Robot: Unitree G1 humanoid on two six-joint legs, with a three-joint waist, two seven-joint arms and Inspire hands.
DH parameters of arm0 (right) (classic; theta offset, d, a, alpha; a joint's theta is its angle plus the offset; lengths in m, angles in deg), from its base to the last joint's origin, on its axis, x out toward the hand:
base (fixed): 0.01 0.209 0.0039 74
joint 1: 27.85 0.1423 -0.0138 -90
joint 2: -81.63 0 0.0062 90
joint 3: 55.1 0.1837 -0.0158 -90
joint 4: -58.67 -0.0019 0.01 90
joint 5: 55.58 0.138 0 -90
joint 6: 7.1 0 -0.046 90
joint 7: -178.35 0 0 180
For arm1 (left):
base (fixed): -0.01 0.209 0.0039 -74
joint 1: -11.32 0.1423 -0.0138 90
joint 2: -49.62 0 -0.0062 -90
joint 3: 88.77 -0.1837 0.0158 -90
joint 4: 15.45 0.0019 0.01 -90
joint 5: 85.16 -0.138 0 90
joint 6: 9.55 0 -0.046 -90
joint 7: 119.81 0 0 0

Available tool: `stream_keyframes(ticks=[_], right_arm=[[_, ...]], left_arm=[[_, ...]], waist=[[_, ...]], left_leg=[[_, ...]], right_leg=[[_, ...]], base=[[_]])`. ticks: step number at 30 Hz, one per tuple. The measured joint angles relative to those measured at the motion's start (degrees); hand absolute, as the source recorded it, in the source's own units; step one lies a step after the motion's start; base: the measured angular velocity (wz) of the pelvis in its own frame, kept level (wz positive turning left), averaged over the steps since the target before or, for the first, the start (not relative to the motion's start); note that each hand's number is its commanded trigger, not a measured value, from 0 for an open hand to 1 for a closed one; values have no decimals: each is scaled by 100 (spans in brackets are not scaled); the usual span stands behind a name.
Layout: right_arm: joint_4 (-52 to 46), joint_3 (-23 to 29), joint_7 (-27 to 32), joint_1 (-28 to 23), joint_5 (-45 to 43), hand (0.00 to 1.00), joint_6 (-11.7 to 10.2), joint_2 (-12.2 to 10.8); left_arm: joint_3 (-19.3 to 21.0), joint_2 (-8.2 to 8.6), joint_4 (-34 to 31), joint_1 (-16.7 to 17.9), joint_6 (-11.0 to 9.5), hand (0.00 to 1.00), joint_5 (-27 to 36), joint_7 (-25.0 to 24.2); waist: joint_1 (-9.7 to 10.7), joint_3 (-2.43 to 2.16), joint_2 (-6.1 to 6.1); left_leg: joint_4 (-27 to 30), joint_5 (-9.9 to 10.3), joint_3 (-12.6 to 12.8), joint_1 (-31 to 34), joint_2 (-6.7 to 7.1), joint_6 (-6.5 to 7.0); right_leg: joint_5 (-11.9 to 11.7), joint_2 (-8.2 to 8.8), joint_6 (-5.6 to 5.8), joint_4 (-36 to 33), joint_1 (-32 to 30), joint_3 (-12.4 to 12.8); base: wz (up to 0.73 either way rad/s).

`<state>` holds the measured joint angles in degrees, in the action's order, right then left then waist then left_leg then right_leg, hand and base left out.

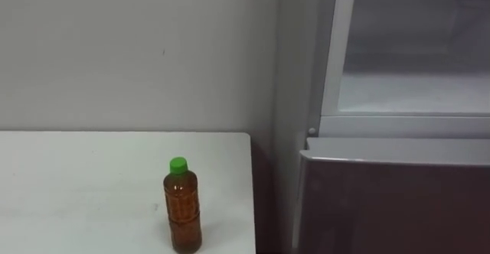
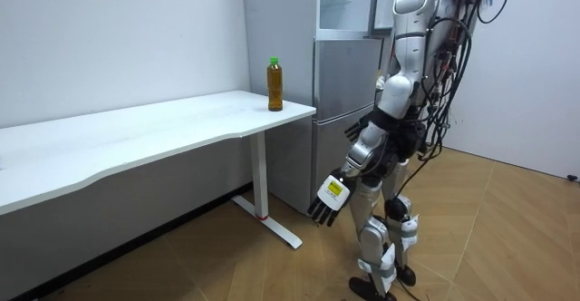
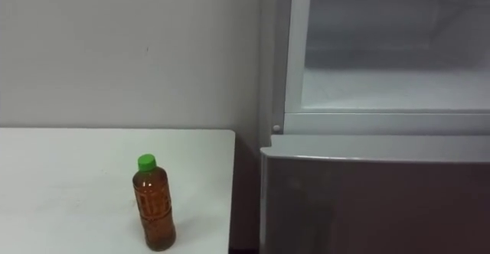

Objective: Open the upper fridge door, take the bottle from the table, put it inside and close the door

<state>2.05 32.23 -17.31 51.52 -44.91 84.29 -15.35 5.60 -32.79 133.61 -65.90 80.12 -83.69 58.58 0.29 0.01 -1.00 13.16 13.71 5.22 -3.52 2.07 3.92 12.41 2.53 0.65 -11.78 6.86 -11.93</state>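
The bottle (image 1: 183,206) of brown tea with a green cap stands upright on the white table (image 1: 84,185), near its right front corner. It also stands out in the room view as the bottle (image 2: 275,84) at the table's end beside the fridge (image 2: 347,74). The upper fridge compartment (image 1: 413,70) is open, its pale inside and shelf bare. I stand on the wood floor facing the fridge and the table's end. My left hand (image 2: 330,197) hangs low by my thigh, open and holding nothing. My right hand (image 2: 359,129) is partly seen at my waist.
The lower fridge door (image 1: 390,204), grey, is closed to the right of the table. A narrow dark gap separates table edge and fridge side. A plain wall stands behind the table. The long white table (image 2: 136,138) runs off toward the room view's left.
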Motion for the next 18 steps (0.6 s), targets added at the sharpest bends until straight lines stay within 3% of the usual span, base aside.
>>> stream_keyframes(ticks=[7, 13, 18], right_arm=[[-1133, -50, -452, 40, -85, 0, 23, 202], [-2329, -49, -794, 40, -104, 0, 130, 598], [-2844, -17, -906, 37, -185, 0, 242, 705]], left_arm=[[20, -82, -8, -70, 11, 0, -123, -201], [5, -190, -77, -76, 6, 0, -129, -405], [1, -231, -77, -84, 5, 0, -227, -388]], waist=[[-69, -26, -50], [-73, -6, -105], [-73, 26, -125]], left_leg=[[71, 7, 15, 127, -20, 10], [52, 4, 19, 117, -21, 11], [38, 4, 29, 98, -21, 12]], right_leg=[[-11, 18, -6, -26, -76, -121], [-11, 14, -6, -36, -82, -86], [-13, -7, -4, -39, -89, 8]], base=[[2], [0], [-4]])
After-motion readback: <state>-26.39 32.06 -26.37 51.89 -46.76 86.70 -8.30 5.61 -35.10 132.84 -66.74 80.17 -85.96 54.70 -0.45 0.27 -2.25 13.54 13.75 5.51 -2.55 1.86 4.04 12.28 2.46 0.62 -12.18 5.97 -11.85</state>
